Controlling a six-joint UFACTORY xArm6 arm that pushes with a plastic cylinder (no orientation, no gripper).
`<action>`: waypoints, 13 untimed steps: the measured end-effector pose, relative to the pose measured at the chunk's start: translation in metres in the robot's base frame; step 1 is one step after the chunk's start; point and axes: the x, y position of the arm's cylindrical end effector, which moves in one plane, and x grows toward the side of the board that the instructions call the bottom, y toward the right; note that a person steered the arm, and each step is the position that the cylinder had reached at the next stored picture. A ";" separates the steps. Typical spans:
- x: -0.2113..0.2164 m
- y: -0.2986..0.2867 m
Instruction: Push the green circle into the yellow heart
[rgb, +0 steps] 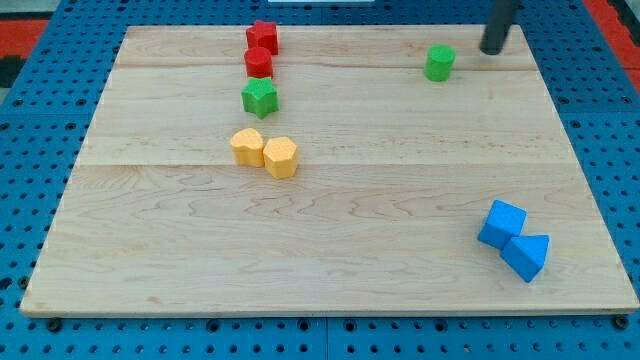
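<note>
The green circle (439, 62), a short green cylinder, stands near the board's top right. The yellow heart (247, 147) lies left of the board's centre, touching a yellow hexagon-like block (281, 157) on its right. My tip (491, 50) is the lower end of a dark rod coming in from the view's top right. It is just right of the green circle and slightly above it, with a small gap between them.
A red star (263, 37), a red cylinder (259, 63) and a green star (259, 98) form a column at the top centre-left. Two blue blocks (502, 224) (526, 255) touch near the bottom right. The wooden board (330, 270) sits on blue pegboard.
</note>
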 end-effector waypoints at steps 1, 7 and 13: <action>0.014 -0.101; 0.042 -0.133; 0.153 -0.138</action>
